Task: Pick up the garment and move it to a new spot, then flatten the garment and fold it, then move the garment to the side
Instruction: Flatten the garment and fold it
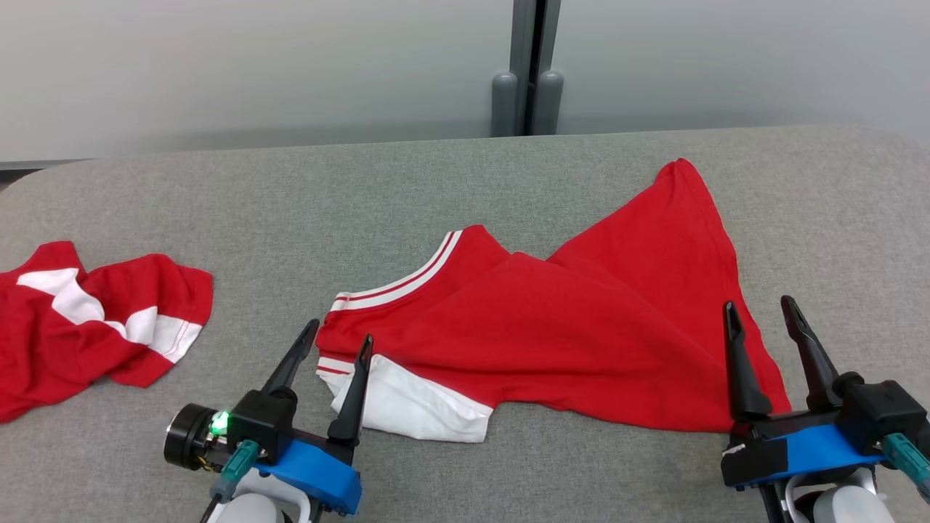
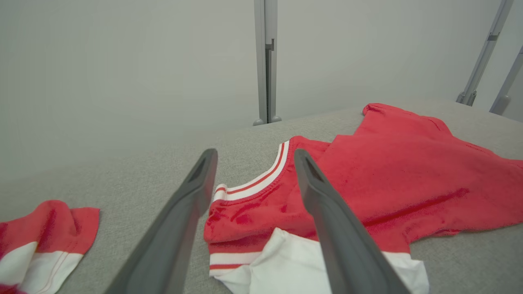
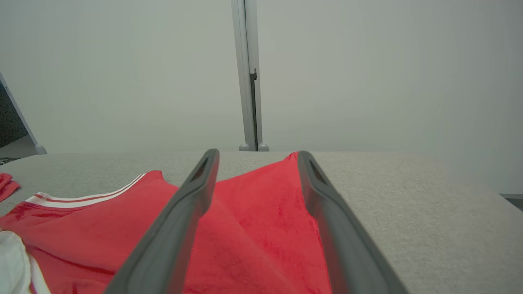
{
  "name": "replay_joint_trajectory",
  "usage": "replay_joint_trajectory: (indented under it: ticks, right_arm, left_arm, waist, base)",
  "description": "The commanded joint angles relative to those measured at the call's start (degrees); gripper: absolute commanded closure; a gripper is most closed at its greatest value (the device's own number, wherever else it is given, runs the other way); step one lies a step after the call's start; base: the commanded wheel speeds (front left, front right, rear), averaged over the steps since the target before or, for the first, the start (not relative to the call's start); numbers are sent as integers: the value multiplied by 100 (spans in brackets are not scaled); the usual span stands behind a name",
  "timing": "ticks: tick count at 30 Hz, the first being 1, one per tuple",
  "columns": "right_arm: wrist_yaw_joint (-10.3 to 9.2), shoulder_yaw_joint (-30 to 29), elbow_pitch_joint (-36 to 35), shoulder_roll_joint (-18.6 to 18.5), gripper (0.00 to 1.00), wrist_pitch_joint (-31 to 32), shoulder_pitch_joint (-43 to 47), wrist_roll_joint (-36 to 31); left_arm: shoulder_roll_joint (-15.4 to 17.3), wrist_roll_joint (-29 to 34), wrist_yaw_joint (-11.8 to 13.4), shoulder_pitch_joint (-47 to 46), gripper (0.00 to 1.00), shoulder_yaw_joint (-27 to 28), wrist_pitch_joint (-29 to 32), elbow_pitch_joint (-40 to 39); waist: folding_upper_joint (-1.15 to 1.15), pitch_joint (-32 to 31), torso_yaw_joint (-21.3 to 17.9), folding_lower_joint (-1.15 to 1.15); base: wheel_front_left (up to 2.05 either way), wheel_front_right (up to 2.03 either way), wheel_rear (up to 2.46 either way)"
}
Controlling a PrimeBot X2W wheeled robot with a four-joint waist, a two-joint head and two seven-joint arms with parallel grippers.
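The red garment [image 1: 581,319] lay spread with some folds in the middle of the grey worktop [image 1: 363,189], its white part toward the robot's left. The left fingers [image 1: 356,392] stood wide apart and grasped nothing, just at the striped sleeve edge, and the right fingers [image 1: 741,363] were also spread and empty at the garment's near right corner. A second red and white cloth [image 1: 87,319] lay crumpled, well apart, on the left.
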Motion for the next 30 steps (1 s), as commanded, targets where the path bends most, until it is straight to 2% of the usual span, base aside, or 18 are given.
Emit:
replay_joint_trajectory:
  ticks: [1, 11, 19, 20, 22, 30]
  right_arm:
    - [1, -8, 27, -1, 0, -18, 48, 29]
    - [1, -32, 88, 0, 0, -19, -70, 20]
    - [1, 10, 131, -1, 0, -18, -117, 28]
    - [1, 1, 128, -1, 0, -19, -118, 24]
    - [1, -12, 126, -1, 0, -19, -112, 21]
    - [1, -75, 135, 0, 0, -19, 19, 94]
  left_arm:
    - [52, -55, -3, -76, 0, -58, -15, 99]
    - [355, -549, -3, -513, 0, -855, -15, 1474]
    - [387, -866, -3, -1000, 0, -1373, -15, 2240]
    - [397, -907, -3, -1055, 8, -1414, -16, 2265]
    - [414, -1014, -3, -1092, 100, -1489, -15, 2293]
    - [490, -1064, -3, -928, 100, -1471, -16, 1748]
  waist:
    - [0, -6, -26, 0]
    - [0, 130, -214, 0]
    - [0, 217, -309, 0]
    - [0, 219, -317, 0]
    - [0, 212, -325, 0]
    - [0, 118, -142, 0]
  base:
    - [0, 0, 0]
    - [0, 0, 0]
    - [0, 0, 0]
    - [0, 0, 0]
    - [0, 0, 0]
    - [0, 0, 0]
